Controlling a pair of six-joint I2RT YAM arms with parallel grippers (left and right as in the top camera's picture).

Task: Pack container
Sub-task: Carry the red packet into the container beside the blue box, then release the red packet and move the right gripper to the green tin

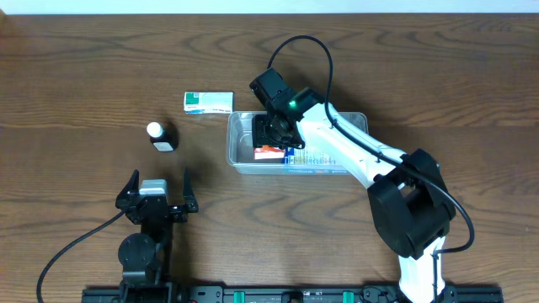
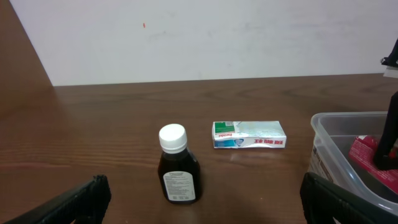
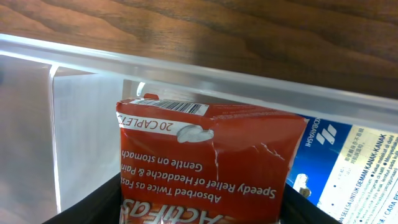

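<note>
The clear plastic container (image 1: 358, 119) stands right of centre. It also shows in the left wrist view (image 2: 328, 148) and the right wrist view (image 3: 186, 67). My right gripper (image 1: 274, 135) reaches down into its left end and is opening around a red medicine box (image 3: 205, 155), which shows in the overhead view (image 1: 267, 153) too. The box is inside the container, with a finger (image 3: 202, 208) on each side. A blue and white box (image 1: 316, 157) lies in the container beside it. My left gripper (image 1: 157, 195) is open and empty near the front edge, well short of the bottle.
A dark bottle with a white cap (image 1: 162, 136) (image 2: 178, 169) stands left of the container. A green and white box (image 1: 208, 102) (image 2: 250, 135) lies flat behind it, near the container's far left corner.
</note>
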